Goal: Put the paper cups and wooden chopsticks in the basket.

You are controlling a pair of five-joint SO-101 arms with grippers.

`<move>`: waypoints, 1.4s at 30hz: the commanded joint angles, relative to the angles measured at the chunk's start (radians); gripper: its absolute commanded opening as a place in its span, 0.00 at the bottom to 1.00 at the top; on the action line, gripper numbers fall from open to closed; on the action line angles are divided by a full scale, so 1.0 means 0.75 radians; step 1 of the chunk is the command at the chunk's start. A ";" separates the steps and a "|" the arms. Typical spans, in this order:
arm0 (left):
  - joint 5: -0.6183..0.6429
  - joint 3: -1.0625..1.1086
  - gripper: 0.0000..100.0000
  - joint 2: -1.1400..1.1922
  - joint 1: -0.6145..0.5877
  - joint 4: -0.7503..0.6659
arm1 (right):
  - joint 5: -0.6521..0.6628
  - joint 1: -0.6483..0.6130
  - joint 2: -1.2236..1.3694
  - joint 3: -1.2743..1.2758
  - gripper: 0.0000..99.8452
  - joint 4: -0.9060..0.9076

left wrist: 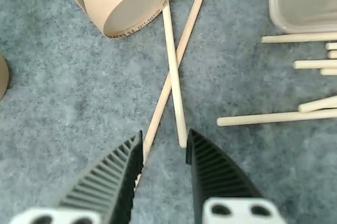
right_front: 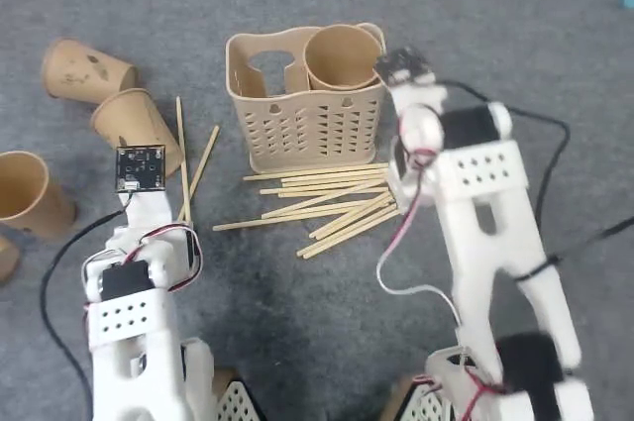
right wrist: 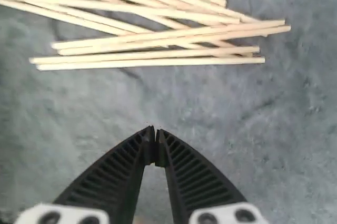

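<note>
A tan basket [right_front: 307,119] stands at the middle back with one paper cup [right_front: 342,54] inside it. Two more paper cups [right_front: 87,71] [right_front: 139,124] [right_front: 30,193] lie on their sides at the left, and a third stands upright. A pile of wooden chopsticks [right_front: 327,198] lies in front of the basket. Two crossed chopsticks [left wrist: 174,71] lie beside a cup [left wrist: 126,0]. My left gripper [left wrist: 164,139] is open just above the near ends of this pair. My right gripper [right wrist: 154,132] is shut with nothing in it, a short way above the carpet near the pile [right wrist: 158,39].
Grey carpet [right_front: 297,342] covers the table. Part of another cup [right_front: 5,258] shows at the left edge. The basket's corner [left wrist: 303,2] is in the left wrist view, with chopstick ends [left wrist: 284,117] from the pile beside it. Cables hang from both arms.
</note>
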 commanded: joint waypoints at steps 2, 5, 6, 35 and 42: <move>-0.014 -0.003 0.13 0.004 0.004 -0.031 | 0.108 0.089 -0.202 0.452 0.01 -0.294; -0.010 -0.003 0.13 0.004 0.004 -0.029 | 0.172 0.144 -0.242 0.683 0.01 -0.453; -0.008 -0.007 0.13 0.004 0.004 -0.025 | 0.196 0.167 -0.242 0.743 0.01 -0.500; 0.072 -1.840 0.13 0.749 -0.133 0.972 | 0.331 0.281 -0.457 1.170 0.01 -0.780; 0.205 -2.497 0.13 1.363 -0.145 1.109 | 0.331 0.281 -0.457 1.172 0.01 -0.780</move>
